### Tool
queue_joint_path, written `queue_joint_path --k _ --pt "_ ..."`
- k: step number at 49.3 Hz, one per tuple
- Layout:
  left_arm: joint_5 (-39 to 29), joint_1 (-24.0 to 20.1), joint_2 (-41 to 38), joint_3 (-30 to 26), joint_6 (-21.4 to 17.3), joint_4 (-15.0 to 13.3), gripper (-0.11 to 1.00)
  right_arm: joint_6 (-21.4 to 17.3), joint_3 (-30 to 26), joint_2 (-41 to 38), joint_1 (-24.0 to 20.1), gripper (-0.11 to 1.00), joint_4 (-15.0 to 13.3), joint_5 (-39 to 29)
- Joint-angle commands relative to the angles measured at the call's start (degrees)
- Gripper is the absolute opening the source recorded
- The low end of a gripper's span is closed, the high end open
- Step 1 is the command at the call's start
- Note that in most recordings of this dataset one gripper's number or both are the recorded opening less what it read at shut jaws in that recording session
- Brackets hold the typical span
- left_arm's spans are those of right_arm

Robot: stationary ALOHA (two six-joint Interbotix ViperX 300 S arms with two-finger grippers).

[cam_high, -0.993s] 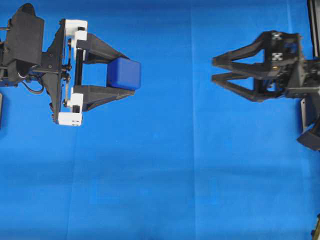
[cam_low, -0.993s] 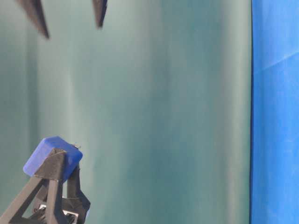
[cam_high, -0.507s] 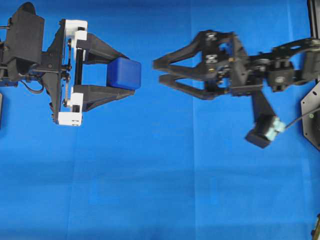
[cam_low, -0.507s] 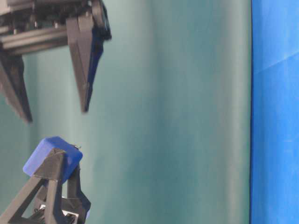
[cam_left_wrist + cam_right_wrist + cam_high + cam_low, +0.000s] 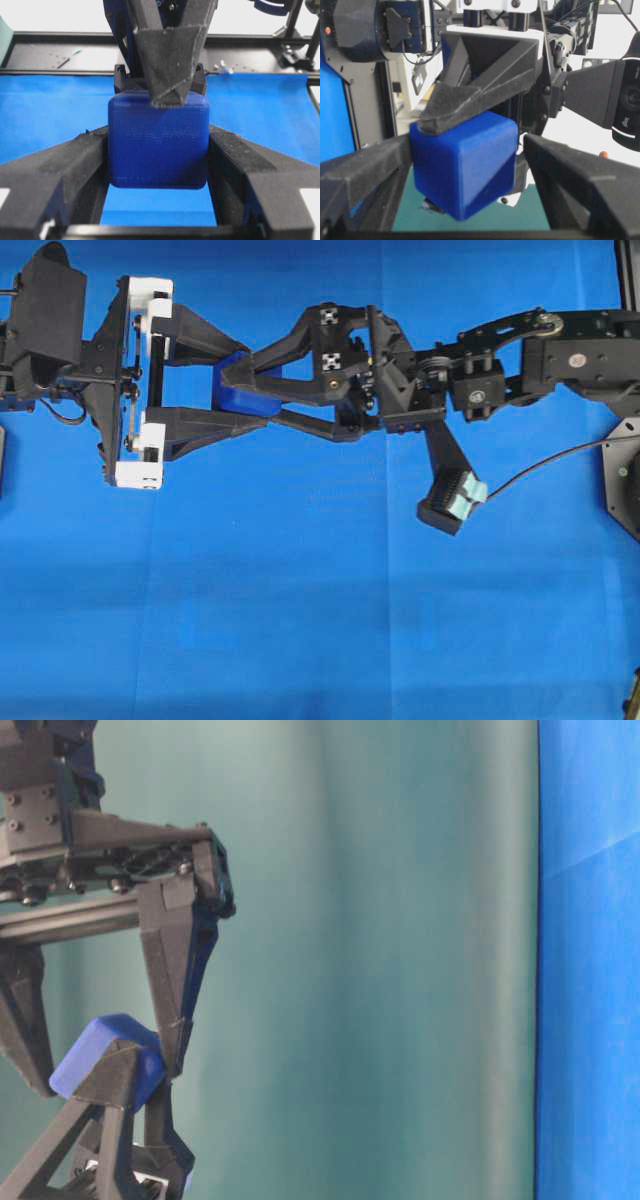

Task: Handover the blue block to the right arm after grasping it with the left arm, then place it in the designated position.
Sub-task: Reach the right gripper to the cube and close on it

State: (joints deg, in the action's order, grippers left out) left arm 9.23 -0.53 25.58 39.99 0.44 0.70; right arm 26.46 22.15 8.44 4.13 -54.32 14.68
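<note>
Two arms meet over a bright blue cloth [image 5: 320, 620] that covers the desk from edge to edge in the overhead view. Behind the claws in the table-level view hangs a teal backdrop [image 5: 380, 960], with a strip of the same blue cloth down the right edge.

Coming in from the right, the right arm [image 5: 560, 350] is all black and stretches across the middle of the overhead view toward the left side. A small camera block [image 5: 452, 502] hangs off its wrist on the near side, with a thin cable running away to the right. On the left, the left arm [image 5: 50, 330] shows only its wrist and the white brackets [image 5: 150, 300] of its claw.

At the left arm's end, the left claw [image 5: 240, 385] is closed part-way, its two black fingers pressing the left and right faces of the blue block [image 5: 158, 142] in the left wrist view. The block is held clear of the cloth, between the fingertips.

Facing it, the right claw [image 5: 235, 390] stands wide open, its fingers reaching around the same block. In the right wrist view its two fingers lie to either side of the block [image 5: 462, 167] with a gap on the right side; on the left I cannot tell whether the finger touches. In the table-level view one right finger [image 5: 180, 990] comes down just beside the block [image 5: 100, 1055], its tip at the block's edge.
</note>
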Motion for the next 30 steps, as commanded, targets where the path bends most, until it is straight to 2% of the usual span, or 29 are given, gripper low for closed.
queue_joint_path --k 1,22,25,30 --pt "0.3 -0.1 1.9 -0.6 0.0 0.0 0.49 -0.2 -1.9 0.5 -0.2 0.94 -0.3 0.5" --pt "0.2 -0.1 1.9 -0.6 0.1 -0.1 0.49 -0.2 -1.8 0.5 -0.4 0.92 -0.5 -0.4" --pt "0.2 -0.1 1.9 -0.6 0.1 -0.1 0.49 -0.4 -1.9 0.5 -0.4 0.83 -0.5 -1.8" --pt "0.2 -0.1 1.9 -0.6 0.2 0.0 0.49 -0.5 -2.2 0.5 -0.4 0.58 -0.4 -3.1"
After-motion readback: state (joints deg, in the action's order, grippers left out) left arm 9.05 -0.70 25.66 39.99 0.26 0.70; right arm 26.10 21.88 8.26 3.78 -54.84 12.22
